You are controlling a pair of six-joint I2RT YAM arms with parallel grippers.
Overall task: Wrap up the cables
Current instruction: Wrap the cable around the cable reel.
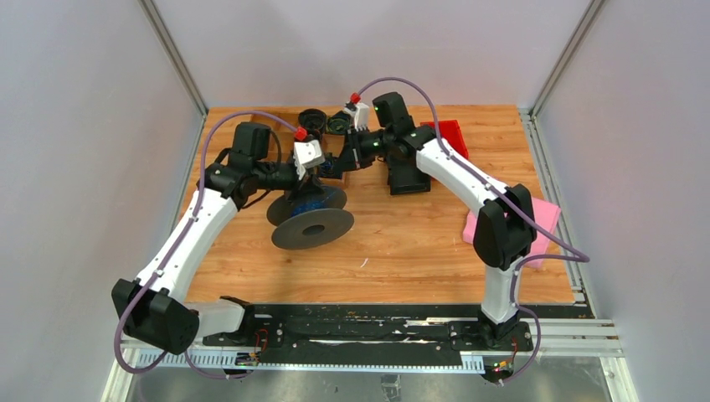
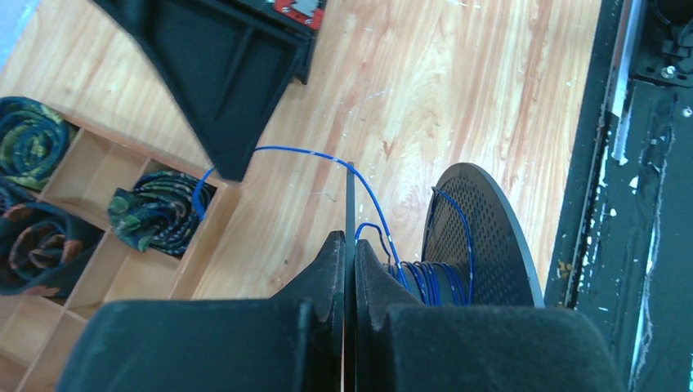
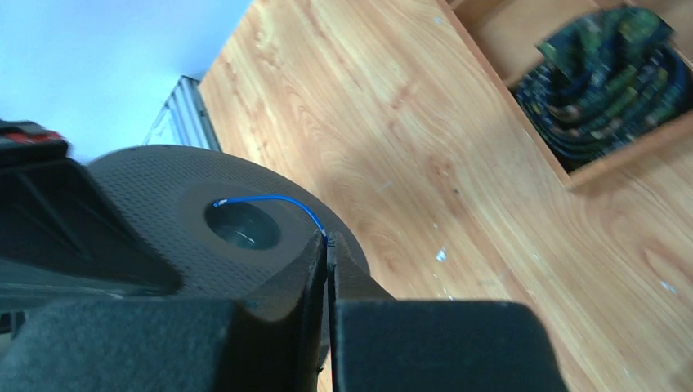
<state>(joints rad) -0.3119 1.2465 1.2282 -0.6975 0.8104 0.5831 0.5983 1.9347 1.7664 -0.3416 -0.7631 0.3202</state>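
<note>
— Cable [image 2: 302, 151], where?
— Thin blue one. Mostly wound on the hub of the grey spool [image 2: 482, 237]. Spool sits tilted, mid-left of the wooden table [image 1: 402, 243]. Loose end runs off the hub to the right gripper [image 3: 328, 245].
— Left gripper [image 2: 350, 242]?
— Clenched on the far spool disc, which shows edge-on between its fingers.
— Right one?
— Just right of the left one, clenched, pinching the cable at its fingertips. A short blue arc crosses the spool's centre hole.
— Rest, going right?
— Wooden tray [image 2: 98, 175] holding rolled dark fabric [image 2: 155, 211] by the grippers, red bin [image 1: 452, 134] at the back, pink cloth [image 1: 548, 213] at the right edge.
</note>
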